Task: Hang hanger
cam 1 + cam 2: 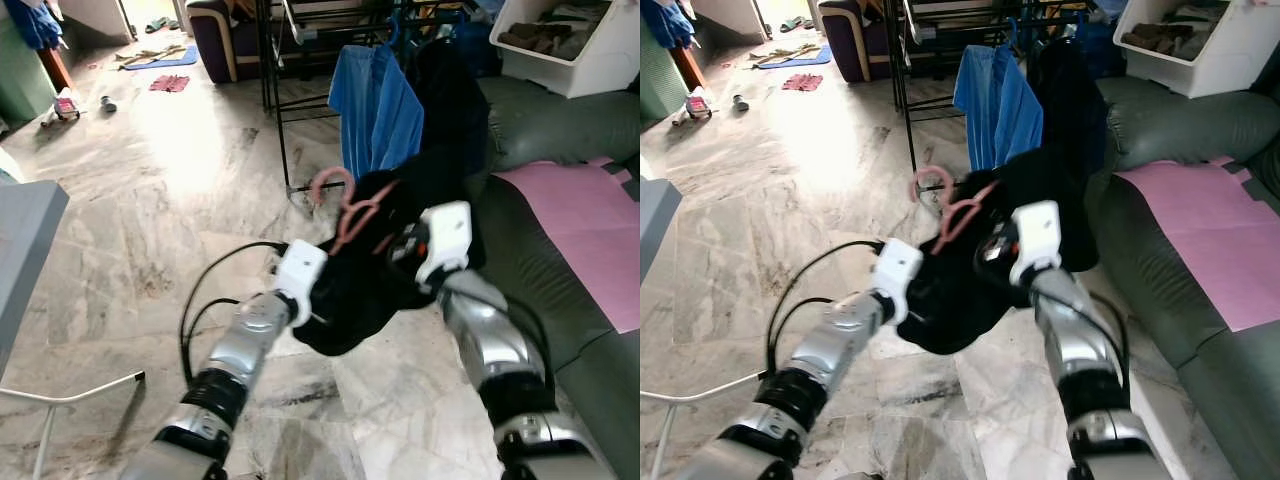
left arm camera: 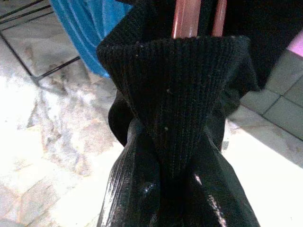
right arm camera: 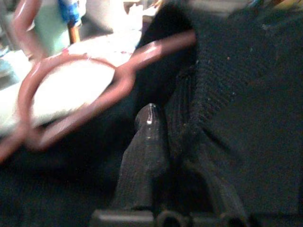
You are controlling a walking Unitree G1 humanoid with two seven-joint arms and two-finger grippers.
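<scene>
Above marble floor [image 1: 150,200]: one pink plastic hanger [image 1: 345,215] inside black knit garment [image 1: 370,280], held between both grippers. Left gripper [image 2: 175,189] jaws clamped on garment's ribbed edge; right gripper [image 3: 180,156] jaws pinching same garment. One white bin [image 1: 575,55] holds dark clothes. Two garments, blue and black, on black rack [image 1: 275,90].

A pink hanger [image 1: 345,205] carries a black ribbed garment [image 1: 365,280] near a blue shirt [image 1: 375,110], above grey-veined marble floor [image 1: 150,200].
</scene>
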